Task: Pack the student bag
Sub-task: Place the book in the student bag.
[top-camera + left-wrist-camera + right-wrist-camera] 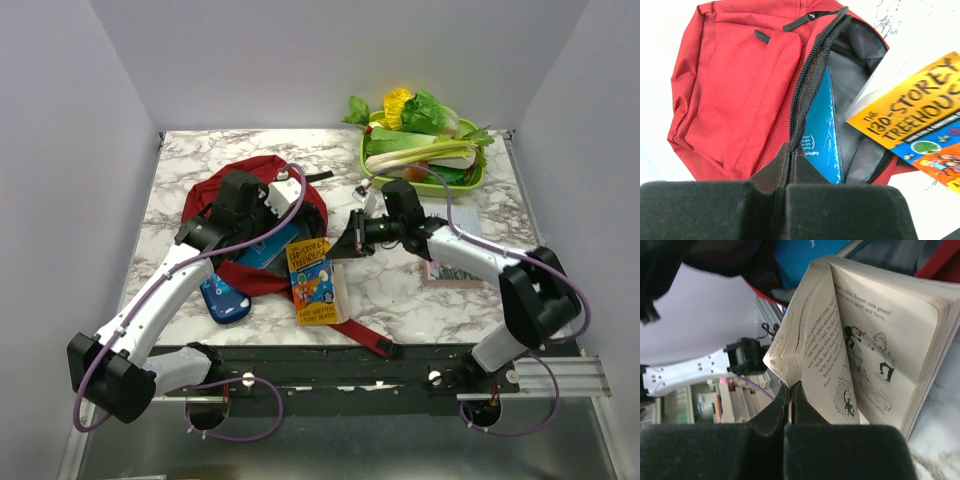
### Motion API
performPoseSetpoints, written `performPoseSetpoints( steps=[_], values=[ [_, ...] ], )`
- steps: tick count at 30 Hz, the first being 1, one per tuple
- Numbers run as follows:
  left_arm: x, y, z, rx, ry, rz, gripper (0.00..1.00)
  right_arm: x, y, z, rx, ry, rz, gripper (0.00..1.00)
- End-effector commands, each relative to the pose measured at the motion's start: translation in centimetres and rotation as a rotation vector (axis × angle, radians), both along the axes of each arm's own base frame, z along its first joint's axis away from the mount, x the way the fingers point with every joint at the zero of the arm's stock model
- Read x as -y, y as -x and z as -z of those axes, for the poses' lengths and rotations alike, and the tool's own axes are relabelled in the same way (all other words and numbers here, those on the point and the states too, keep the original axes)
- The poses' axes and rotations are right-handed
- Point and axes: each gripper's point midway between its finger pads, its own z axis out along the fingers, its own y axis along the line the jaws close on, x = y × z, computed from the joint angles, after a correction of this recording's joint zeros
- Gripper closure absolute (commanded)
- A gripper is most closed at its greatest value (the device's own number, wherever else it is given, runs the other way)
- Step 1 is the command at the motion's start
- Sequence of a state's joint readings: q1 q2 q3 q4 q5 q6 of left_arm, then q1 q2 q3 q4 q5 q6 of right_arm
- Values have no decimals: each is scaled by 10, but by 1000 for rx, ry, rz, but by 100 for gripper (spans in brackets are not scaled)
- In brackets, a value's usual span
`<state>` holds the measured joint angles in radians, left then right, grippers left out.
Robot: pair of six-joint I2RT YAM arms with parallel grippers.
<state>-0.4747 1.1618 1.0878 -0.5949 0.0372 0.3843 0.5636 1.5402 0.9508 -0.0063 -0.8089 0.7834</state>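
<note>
The student bag [252, 168] lies dark red at mid-left of the table, its main zip gaping on grey lining. A blue notebook [822, 130] stands inside it. My left gripper [791, 150] is shut on the black zip edge of the student bag [740, 90], holding the mouth apart; from above it [262, 222] sits over the opening. An orange and blue paperback [312, 280] is held up in the air at the bag's mouth. My right gripper [350, 240] is at its right edge. In the right wrist view the gripper [790, 386] is shut on the lower edge of the book's fanned pages [865, 340].
A small blue patterned pencil case [225, 298] lies by the bag's near-left side. A red strap [365, 335] trails toward the front edge. A green basket [478, 182] of vegetables stands at the back right. A pink flat item [450, 274] lies under the right arm.
</note>
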Motion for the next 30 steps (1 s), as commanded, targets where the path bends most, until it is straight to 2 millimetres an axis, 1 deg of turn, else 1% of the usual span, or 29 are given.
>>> performPoseSetpoints(
  steps=[1,3,4,5,7,8,10,11,13,14,15,17,19,20,21,23,24,25,26,27,29,30],
  values=[
    [6,-1,-17,22,39,2,100,-34,-37,-47,44,-177,-22,99],
    [5,0,-17,20,39,3,100,-41,-49,-52,44,-194,-17,99],
    [5,1,-17,21,41,4,100,-43,-57,-46,8,-197,-1,99],
    [5,2,-17,19,38,5,100,-46,-66,-57,32,-228,4,99],
    [4,3,-17,18,37,7,100,-46,-79,-58,-7,-248,38,99],
    [4,3,-17,21,39,7,100,-50,-88,-53,-17,-259,49,99],
    [5,3,-17,18,40,10,100,-54,-99,-44,-83,-271,84,99],
    [5,3,-16,15,39,11,100,-58,-106,-31,-107,-275,99,99],
    [5,3,-16,16,38,10,100,-61,-115,-22,-181,-287,156,99],
    [4,2,-17,18,37,8,100,-63,-119,-18,-186,-299,168,99],
    [5,3,-16,15,36,10,100,-64,-124,-7,-210,-288,191,99],
    [5,3,-16,15,37,11,100,-67,-123,6,-250,-255,210,99],
    [5,3,-15,13,34,12,100,-68,-122,19,-243,-203,223,99],
    [6,3,-14,9,38,13,100,-69,-115,31,-277,-148,230,99],
    [6,3,-13,6,39,14,100,-67,-118,42,-280,-103,272,99],
    [7,2,-12,2,43,13,100,-57,-115,60,-314,-39,341,99],
    [8,3,-11,-3,43,13,100,-52,-122,68,-314,-16,415,99],
    [8,3,-12,-4,45,14,100,-47,-126,67,-314,-7,460,99],
    [8,3,-13,-3,44,15,100,-40,-127,77,-341,41,509,99],
    [8,3,-13,-5,44,14,100,-34,-136,81,-327,65,579,99],
    [8,3,-14,-6,42,15,100,-25,-141,82,-341,90,661,99],
    [7,3,-14,-8,43,14,100,-18,-150,82,-316,111,725,99]
  ],
)
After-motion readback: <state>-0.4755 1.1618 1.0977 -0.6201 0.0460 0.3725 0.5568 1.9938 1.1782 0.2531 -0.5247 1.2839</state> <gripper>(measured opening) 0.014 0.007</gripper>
